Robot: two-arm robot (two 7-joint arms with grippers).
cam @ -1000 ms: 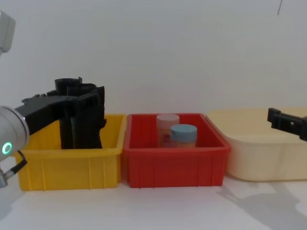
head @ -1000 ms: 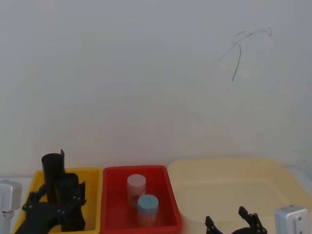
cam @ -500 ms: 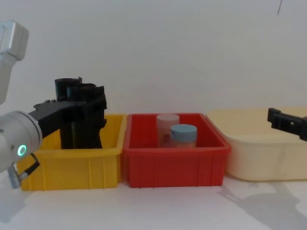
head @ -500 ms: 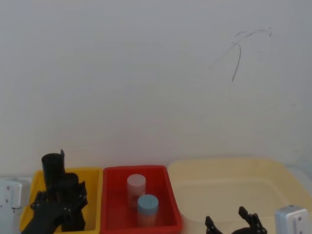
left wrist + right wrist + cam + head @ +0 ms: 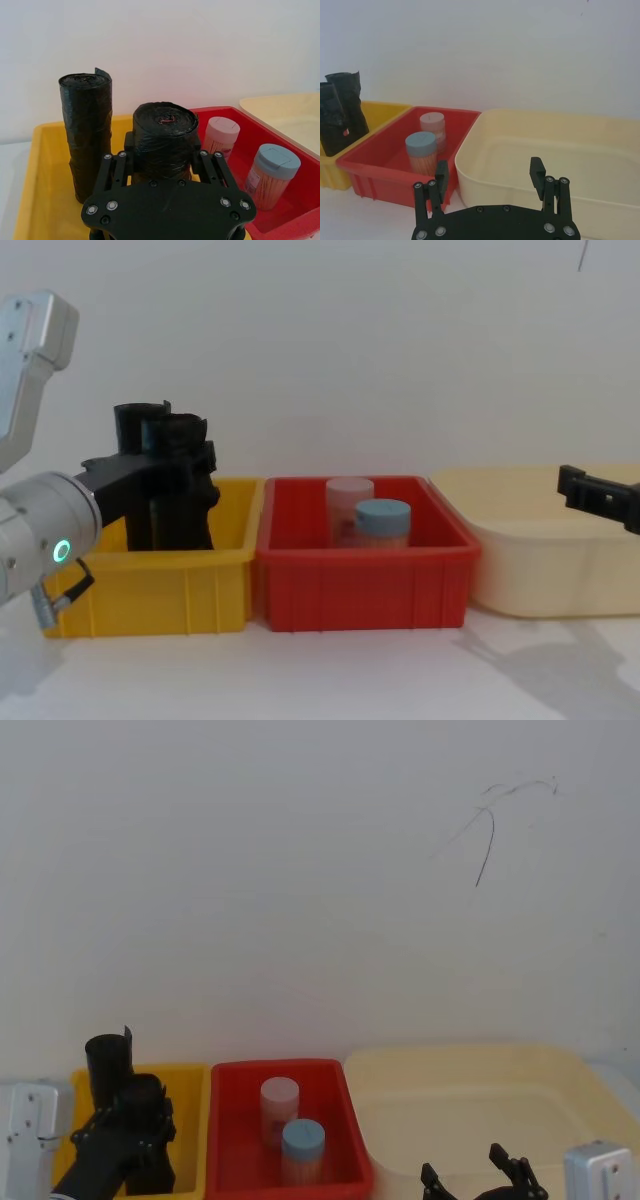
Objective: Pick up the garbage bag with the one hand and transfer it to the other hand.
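Gripping one of two black rolls in the yellow bin

Three open containers stand in a row. The yellow plastic bin [image 5: 40,190] on the left holds two upright black rolls of crinkled garbage-bag film, just beside each other: a taller roll [image 5: 87,130] with a ragged top and a shorter roll [image 5: 162,130] with a flat coiled top. The red plastic bin [image 5: 360,585] in the middle holds two jars, a pink-lidded jar [image 5: 348,492] behind a blue-lidded jar [image 5: 383,520]. The cream plastic tub [image 5: 540,560] sits on the right.

The left gripper [image 5: 163,150] is clamped on the shorter roll, its fingers [image 5: 129,145] pressed to both sides, and the roll stands in the bin. The right gripper [image 5: 490,175] hangs before the cream tub, jaws spread wide, holding nothing.
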